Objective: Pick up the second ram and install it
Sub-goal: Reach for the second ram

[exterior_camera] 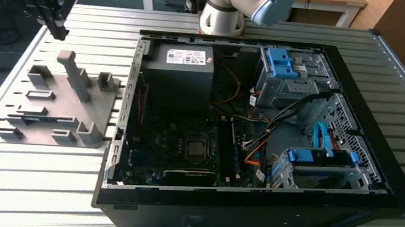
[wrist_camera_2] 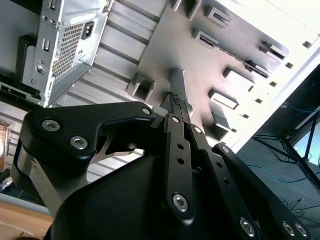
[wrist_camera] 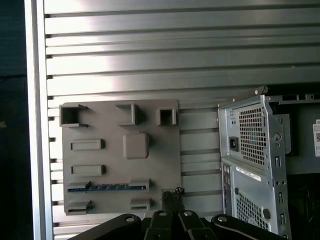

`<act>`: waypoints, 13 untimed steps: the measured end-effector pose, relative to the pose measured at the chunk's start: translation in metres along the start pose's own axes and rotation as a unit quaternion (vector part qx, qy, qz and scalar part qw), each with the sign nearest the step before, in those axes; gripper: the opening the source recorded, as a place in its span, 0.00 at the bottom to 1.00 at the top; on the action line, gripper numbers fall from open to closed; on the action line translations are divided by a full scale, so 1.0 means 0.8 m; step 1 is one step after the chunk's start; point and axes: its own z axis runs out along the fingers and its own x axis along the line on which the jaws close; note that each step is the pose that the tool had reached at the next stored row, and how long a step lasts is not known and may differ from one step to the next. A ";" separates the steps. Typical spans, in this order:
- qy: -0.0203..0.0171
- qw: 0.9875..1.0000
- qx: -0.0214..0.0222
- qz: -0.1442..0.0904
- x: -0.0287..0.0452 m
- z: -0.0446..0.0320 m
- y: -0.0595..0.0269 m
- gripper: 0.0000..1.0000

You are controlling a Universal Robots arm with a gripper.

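Gripper (wrist_camera: 172,194): jaws pressed together, holding nothing, up over the gray plate (wrist_camera: 160,162).
Second ram (wrist_camera: 107,187): standing in a plate slot, on the exterior view's left of the computer (exterior_camera: 268,207).
Risk: tight jaws could bump it.

second ram (wrist_camera: 107,187), blue-green strip, in gray holder (wrist_camera: 120,165)

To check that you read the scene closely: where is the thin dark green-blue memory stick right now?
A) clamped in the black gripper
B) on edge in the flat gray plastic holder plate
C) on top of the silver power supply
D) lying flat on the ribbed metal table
B: in the first wrist view the thin dark green-blue memory stick sits on edge in the flat gray plastic holder plate, with the black gripper clear of it.
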 end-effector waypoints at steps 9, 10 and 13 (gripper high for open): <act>0.000 1.000 0.000 0.000 0.0215 0.0086 -0.002 0.10; 0.000 1.000 0.000 0.000 0.0228 0.0110 -0.002 0.10; 0.000 1.000 0.000 0.000 0.0272 0.0170 -0.003 0.10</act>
